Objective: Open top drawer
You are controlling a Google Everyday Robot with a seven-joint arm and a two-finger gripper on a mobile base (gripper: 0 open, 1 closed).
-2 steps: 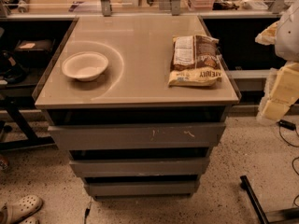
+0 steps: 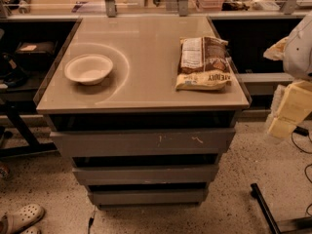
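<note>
The top drawer (image 2: 141,141) is the widest grey front right under the tabletop, with small whitish scratches (image 2: 195,139) right of centre. A dark gap runs above its front, and none of its inside shows. Two narrower-looking grey drawers (image 2: 145,173) sit below it. My gripper (image 2: 287,112) shows as pale yellowish blocks at the right edge, under the white arm (image 2: 300,43). It hangs beside the cabinet's right side above the height of the tabletop, apart from it.
On the tabletop (image 2: 146,57) stand a white bowl (image 2: 88,68) at the left and a snack bag (image 2: 202,62) at the right. Dark shelves flank the cabinet. A black bar (image 2: 265,211) lies on the floor at the right, sandals (image 2: 22,218) at the bottom left.
The arm and gripper at the right edge sit slightly lower than before. The drawers, the bowl and the bag have not moved.
</note>
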